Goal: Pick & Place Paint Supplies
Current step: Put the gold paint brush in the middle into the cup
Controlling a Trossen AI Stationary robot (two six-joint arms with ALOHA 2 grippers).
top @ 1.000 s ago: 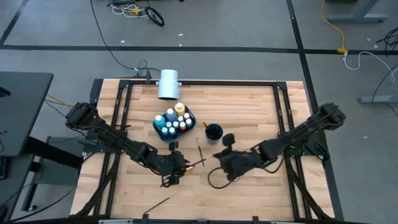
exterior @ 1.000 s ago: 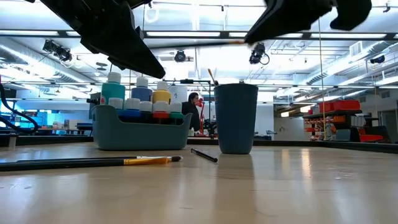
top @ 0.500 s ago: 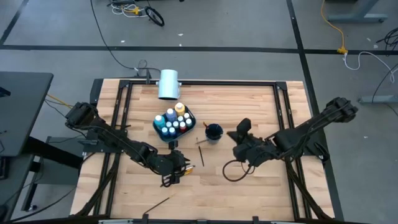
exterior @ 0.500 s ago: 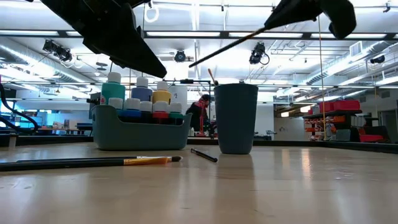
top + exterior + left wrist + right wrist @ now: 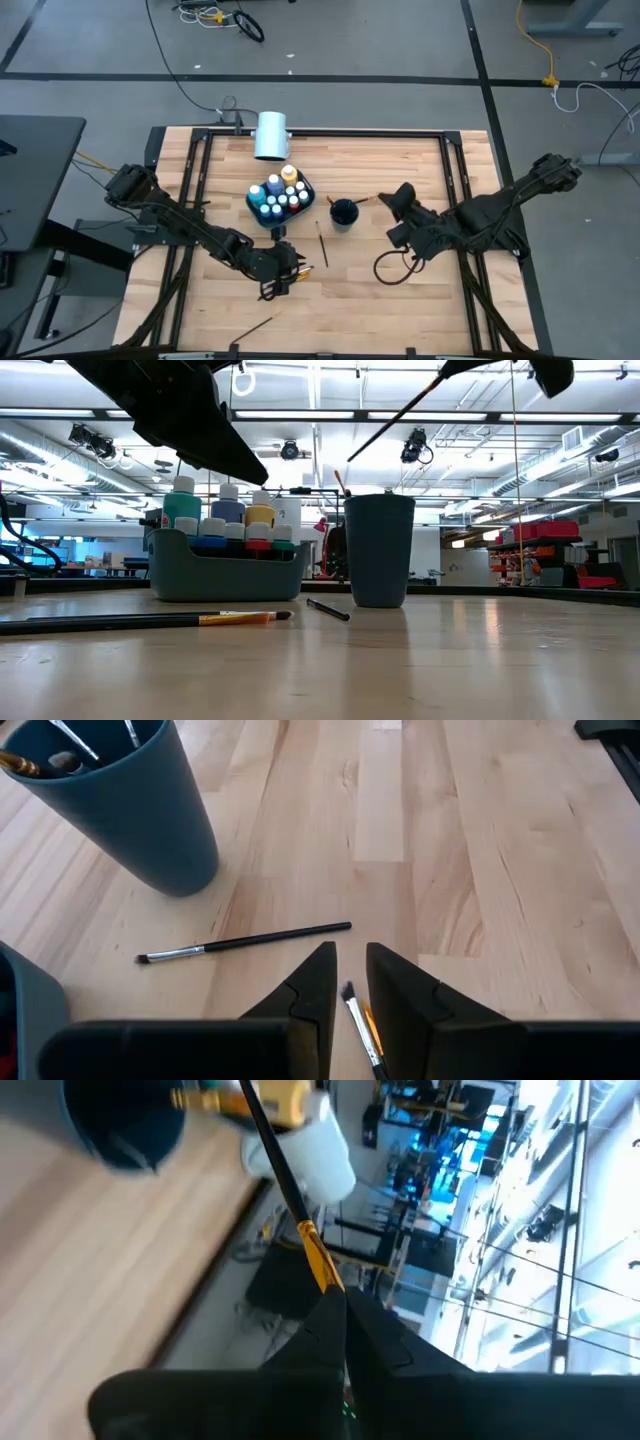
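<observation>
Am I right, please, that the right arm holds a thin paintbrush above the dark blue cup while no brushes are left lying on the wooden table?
Not quite: the thin paintbrush is held above the dark blue cup, but brushes remain on the wooden table, as the low view shows, for example a long yellow-banded brush.

One blue caddy (image 5: 254, 207) holding about ten paint bottles (image 5: 281, 194), one blue cup (image 5: 343, 212), one white cylinder (image 5: 271, 135), and four visible loose paintbrushes (image 5: 243, 942).

The counter (image 5: 400, 170) is pale wood planks, smooth with a faint sheen. The dark blue cup (image 5: 120, 810) looks like matt plastic. The brush (image 5: 245, 941) lying beside it has a glossy black handle and a metal ferrule.
</observation>
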